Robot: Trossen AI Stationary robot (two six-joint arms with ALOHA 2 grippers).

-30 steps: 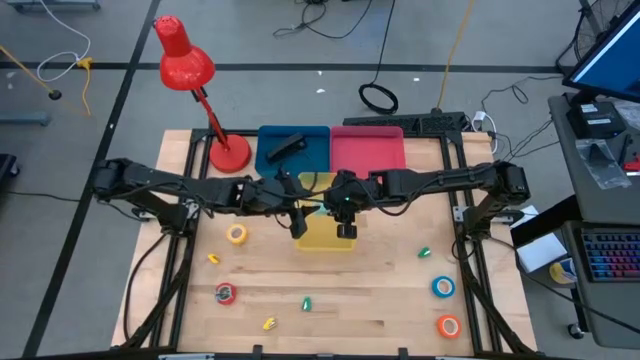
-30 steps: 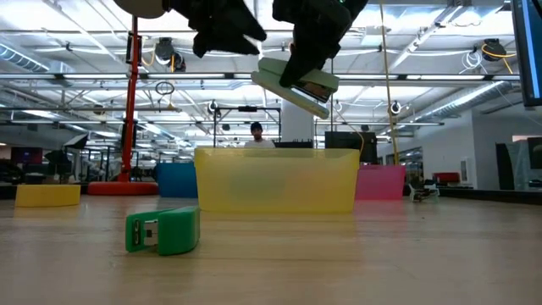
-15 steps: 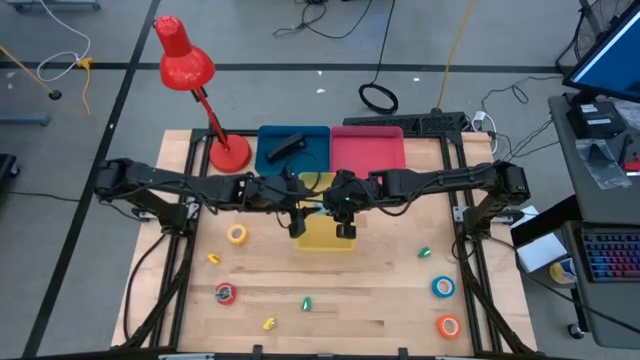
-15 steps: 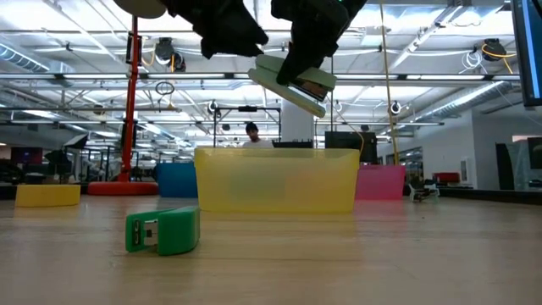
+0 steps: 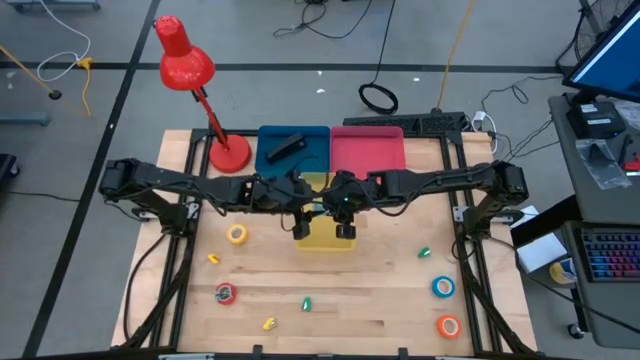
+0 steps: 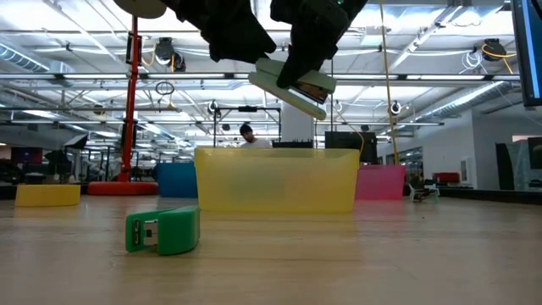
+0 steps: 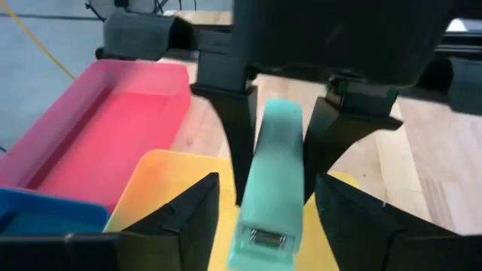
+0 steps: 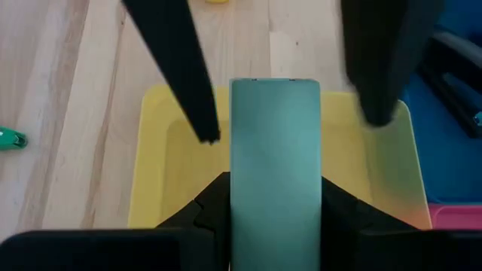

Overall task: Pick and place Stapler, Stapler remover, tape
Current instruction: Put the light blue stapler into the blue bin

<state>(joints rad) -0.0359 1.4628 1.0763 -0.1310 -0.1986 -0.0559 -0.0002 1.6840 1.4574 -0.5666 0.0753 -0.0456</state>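
Note:
A pale green stapler (image 6: 292,85) hangs tilted above the yellow bin (image 6: 275,180). My right gripper (image 8: 273,181) is shut on it, coming in from the table's right (image 5: 340,198). My left gripper (image 7: 267,181) comes from the left (image 5: 303,198) and is open. Its fingers (image 8: 181,75) stand on either side of the stapler's free end (image 7: 260,239), with a gap on each side. A black stapler (image 5: 285,147) lies in the blue bin (image 5: 270,165). Tape rolls lie flat on the table: yellow (image 5: 237,234), red (image 5: 226,293) and blue (image 5: 443,287). A green stapler remover (image 6: 161,230) rests near the front. My right gripper pinches the stapler's two long sides (image 8: 239,192) between its two fingers (image 7: 233,135), from the end nearest it to about mid-length. The fingers slant down from the table's right and cross the stapler at a steep angle. The stapler is lifted clear above the yellow bin, tilted.
A pink bin (image 5: 368,155) stands beside the blue one at the back. A red desk lamp (image 5: 190,75) stands at the back left. An orange tape roll (image 5: 448,325) and small yellow (image 5: 268,323) and green (image 5: 424,254) pieces lie on the front half.
My left gripper has rolled a little about its own pointing line next to the stapler. The stapler stays where it was, tilted above the yellow bin in my right gripper.

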